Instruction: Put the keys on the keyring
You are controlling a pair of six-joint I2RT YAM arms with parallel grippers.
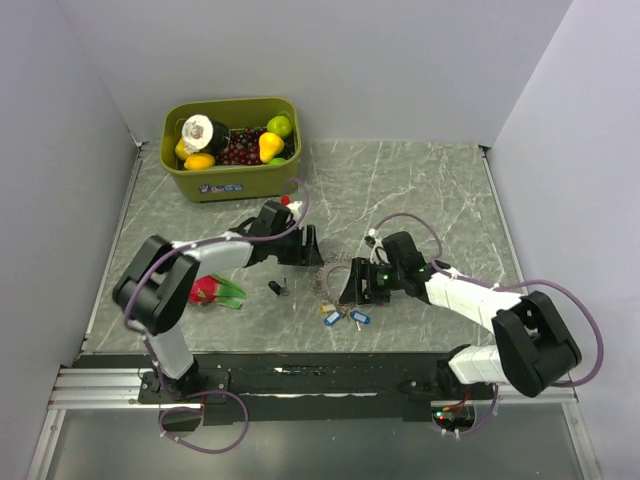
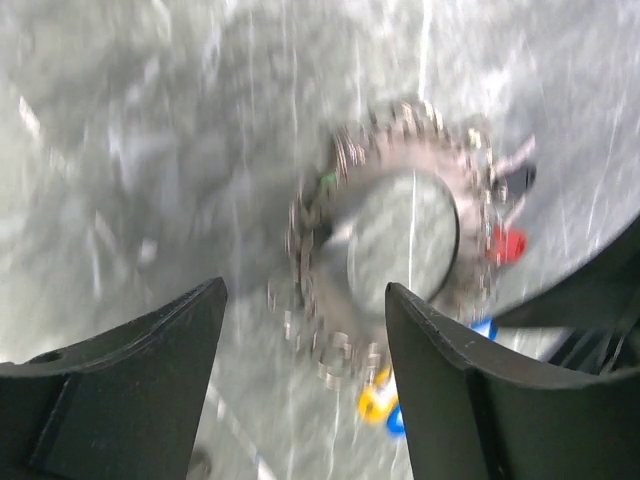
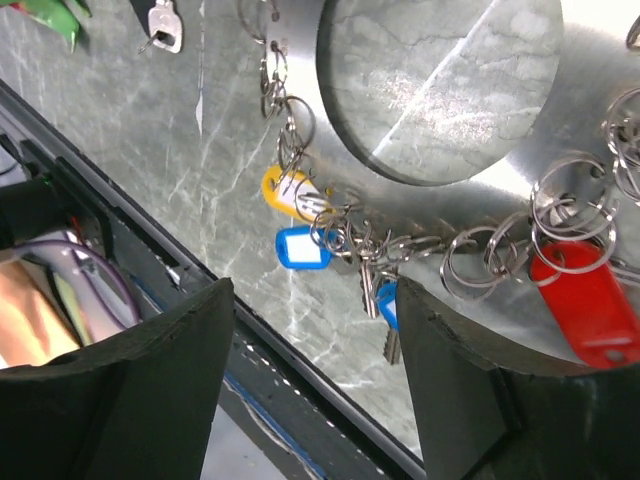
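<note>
Two grippers are crowded in over the middle of the table [image 1: 430, 180], with the keyring [image 1: 335, 272] lying between them. From the chain, the left gripper [image 1: 303, 250] is at roughly 10 o'clock and the right gripper [image 1: 358, 288] at roughly 4 o'clock, both just beside it. Both sets of fingers are spread apart with nothing pinched in them, and you can see marble and chain through the gap from each wrist camera. The left wrist shot is pretty blurry, but the loop of little rings is still readable under it. The right wrist shot is sharper: yellow key [image 3: 285, 192] and blue key [image 3: 302, 247] sit right against the string of rings, and the red key [image 3: 585, 290] is off at 3 o'clock with rings overlapping it. Can't tell for sure which ones are really threaded on. The small dark key [image 1: 278, 288] lies loose at about 9 o'clock from the chain, apart from it. Further out that way there's a red and green toy [image 1: 212, 291], and a green bin [image 1: 232, 180] of fruit sits at the table's 11 o'clock.
</note>
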